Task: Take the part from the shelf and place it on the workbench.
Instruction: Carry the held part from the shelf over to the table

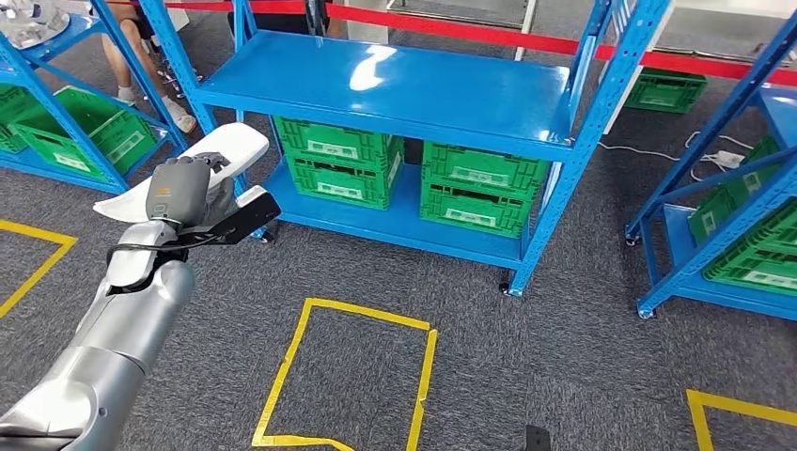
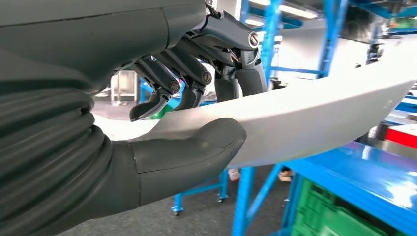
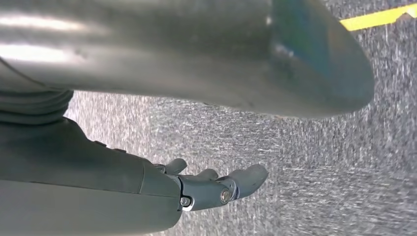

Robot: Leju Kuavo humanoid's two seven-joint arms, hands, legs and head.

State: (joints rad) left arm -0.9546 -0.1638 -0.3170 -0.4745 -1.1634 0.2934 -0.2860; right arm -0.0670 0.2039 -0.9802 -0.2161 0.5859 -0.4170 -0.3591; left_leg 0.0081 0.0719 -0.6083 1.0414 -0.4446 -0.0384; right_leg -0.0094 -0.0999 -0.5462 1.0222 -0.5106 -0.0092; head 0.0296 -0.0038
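Part (image 1: 193, 169), a long white curved panel, is off the shelf and carried in the left hand (image 1: 179, 193), thumb under it and fingers (image 2: 196, 73) clamped over the top edge. It rides at the near left, clear of the blue shelf (image 1: 395, 89) with its green crates (image 1: 340, 160). Right hand (image 3: 206, 189) hangs over the carpet, fingers loosely apart, holding nothing. Pick-up judged complete; carry and placement remain, with no workbench surface yet seen
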